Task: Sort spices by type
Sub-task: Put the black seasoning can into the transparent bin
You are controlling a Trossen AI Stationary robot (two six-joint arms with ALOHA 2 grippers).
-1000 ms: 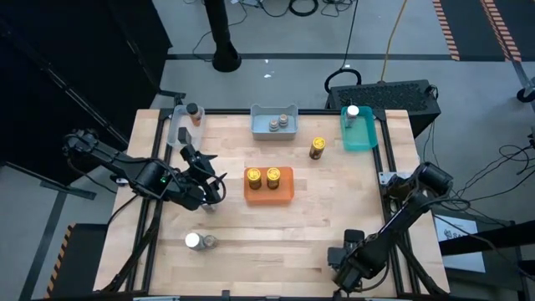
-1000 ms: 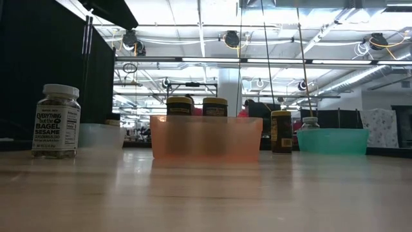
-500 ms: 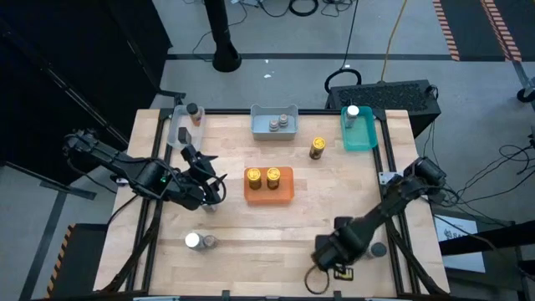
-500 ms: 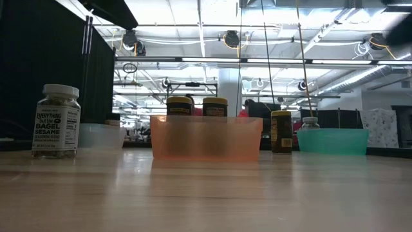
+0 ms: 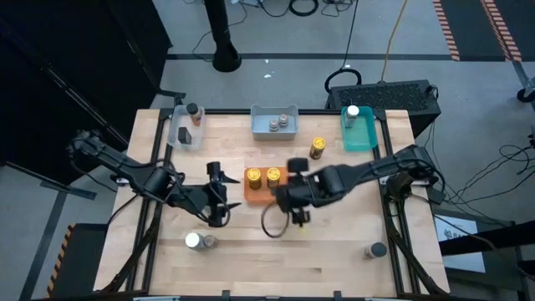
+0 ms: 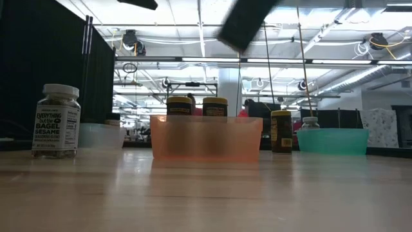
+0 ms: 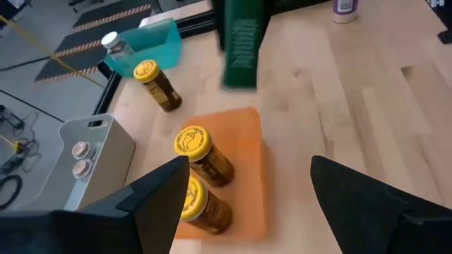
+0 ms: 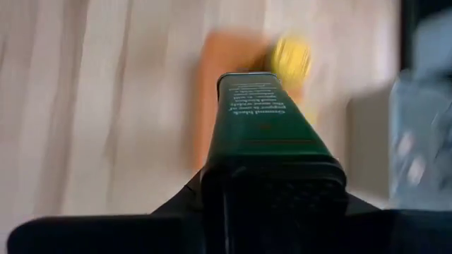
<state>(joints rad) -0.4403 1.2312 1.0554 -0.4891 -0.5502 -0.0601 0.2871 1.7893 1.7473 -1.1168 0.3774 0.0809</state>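
Yellow-lidded jars (image 5: 262, 176), orange tray (image 5: 281, 193)

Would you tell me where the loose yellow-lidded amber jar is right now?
In the high view the yellow-lidded amber jar stands alone on the bare table, toward the far right, between the grey tray and the teal tray.

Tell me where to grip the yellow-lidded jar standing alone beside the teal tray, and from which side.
Take the lone yellow-lidded jar across its amber body just under the lid, coming straight down. It stands upright, apart from the teal tray, so fingers fit either side. The open left gripper is free; the right gripper holds a green tin.
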